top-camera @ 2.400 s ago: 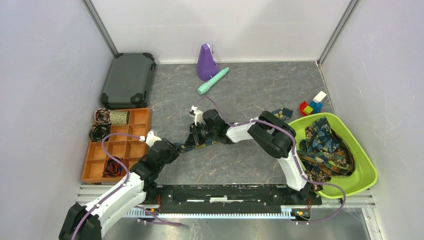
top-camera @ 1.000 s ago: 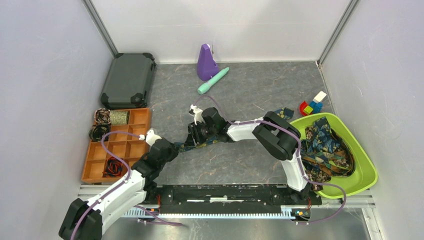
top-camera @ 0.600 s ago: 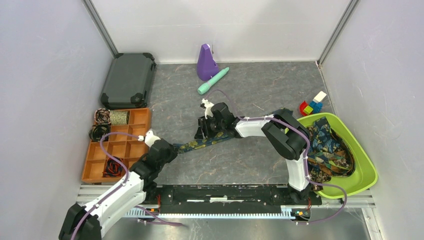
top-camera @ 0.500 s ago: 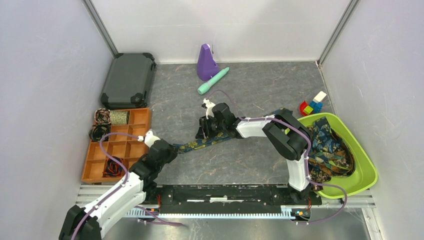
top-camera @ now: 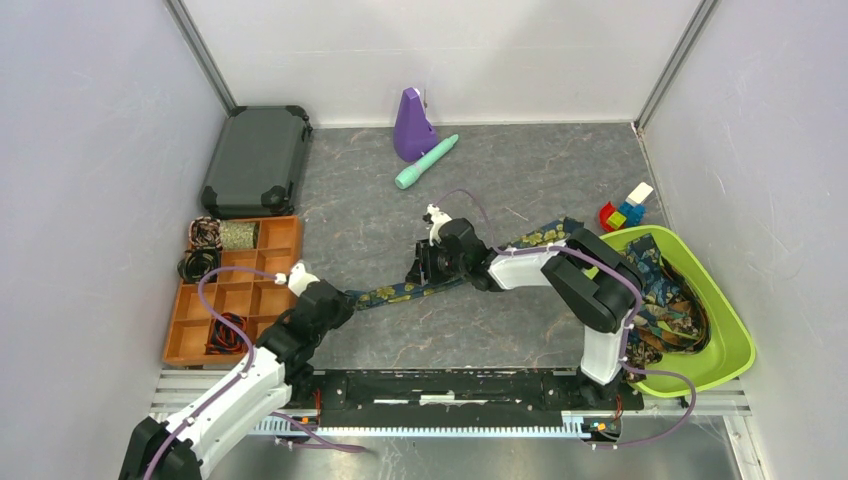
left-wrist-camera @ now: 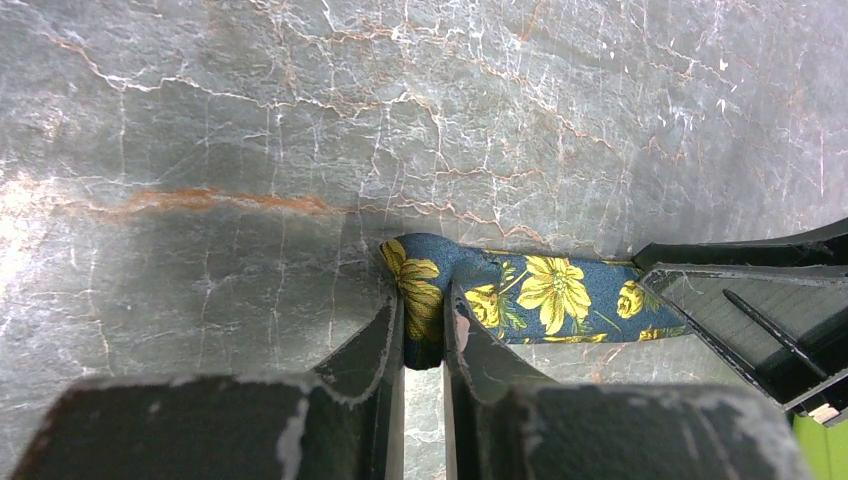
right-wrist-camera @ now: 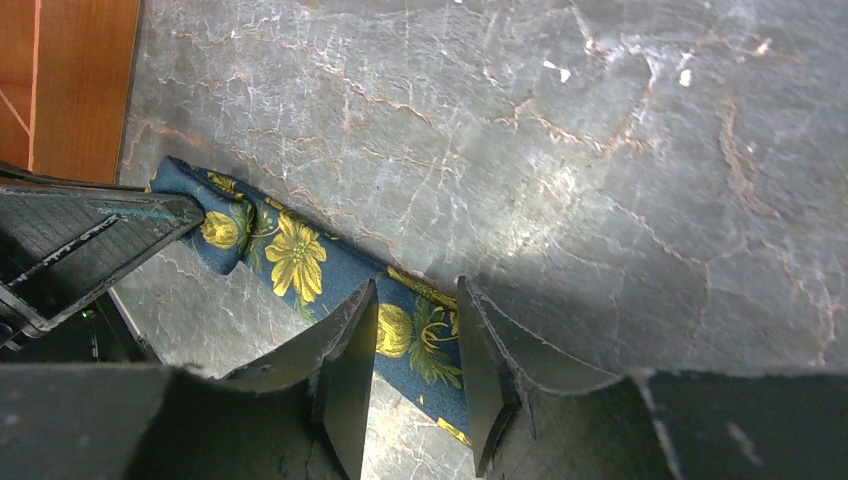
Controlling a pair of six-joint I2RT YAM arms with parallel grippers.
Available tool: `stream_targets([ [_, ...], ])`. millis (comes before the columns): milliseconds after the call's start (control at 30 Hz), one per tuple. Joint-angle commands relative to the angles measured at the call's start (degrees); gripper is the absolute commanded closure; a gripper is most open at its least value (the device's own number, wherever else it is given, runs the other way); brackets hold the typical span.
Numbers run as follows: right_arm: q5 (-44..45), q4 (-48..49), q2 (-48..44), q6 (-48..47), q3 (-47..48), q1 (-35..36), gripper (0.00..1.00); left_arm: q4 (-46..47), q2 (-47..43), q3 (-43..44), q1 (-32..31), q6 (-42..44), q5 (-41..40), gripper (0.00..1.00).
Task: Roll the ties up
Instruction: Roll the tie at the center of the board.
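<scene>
A navy tie [top-camera: 400, 292] with yellow flowers lies stretched over the table, running from lower left up to the green bin's [top-camera: 735, 352] edge. My left gripper [top-camera: 338, 298] is shut on the tie's left end, and the left wrist view shows the folded tip [left-wrist-camera: 425, 300] pinched between the jaws. My right gripper [top-camera: 420, 268] hovers over the strip a little further right. In the right wrist view its jaws [right-wrist-camera: 416, 290] stand open astride the tie [right-wrist-camera: 285, 250]. More ties [top-camera: 655, 290] are heaped in the bin.
An orange compartment tray [top-camera: 270, 300] at the left holds rolled coils [top-camera: 205, 232]. Behind it lies a dark case [top-camera: 258, 160]. A purple object [top-camera: 410, 125] and a teal cylinder [top-camera: 427, 162] stand at the back, with toy blocks [top-camera: 625, 212] near the bin.
My right gripper has slid to the right along the tie, away from the left gripper, uncovering a stretch of flat strip between them. The left gripper has stayed put, still gripping the end.
</scene>
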Motion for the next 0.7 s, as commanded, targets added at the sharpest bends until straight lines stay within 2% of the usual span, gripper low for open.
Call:
stream_targets([
  [0,4.28,-4.31,-0.79,2.05,-2.56,0.34,0.58,-2.37,0.27,1.18,0.13,0.5,0.8,0.98],
  [233,4.49,-6.48,-1.69,-2.6,3.39,1.32,0.53,-3.15,0.44,1.89,0.11,1.08,1.08,0.98],
  [400,3.55,-8.86,-1.87,-5.08,9.0,4.59,0.51,-5.61,-0.67,2.95,0.12,1.16,0.07,0.98],
  [667,-0.86,-5.8,3.37,-2.78,13.95,10.67,0.65,-9.36,-1.63,4.58,0.07,1.08,-1.47,0.98],
])
